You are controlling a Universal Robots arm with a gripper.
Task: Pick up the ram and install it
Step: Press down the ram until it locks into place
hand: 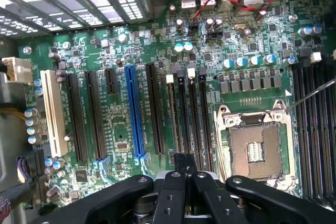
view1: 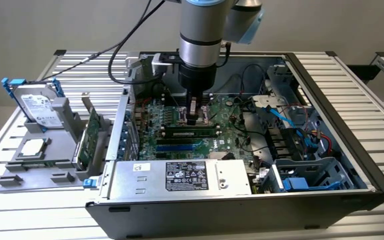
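In the exterior view, the gripper (view1: 193, 119) reaches down into the open computer case (view1: 325, 125), jaws closed just above the ram (view1: 190, 132), which lies seated in a slot on the motherboard (view1: 229, 120) (nothing held).

In the wrist view, the gripper (hand: 185, 167) hangs closed over the motherboard (hand: 121, 129), near the bare processor socket (hand: 254, 148).

An open computer case (view1: 352, 150) on a slatted table (view1: 78, 65), hard drive (view1: 38, 107) beside it.
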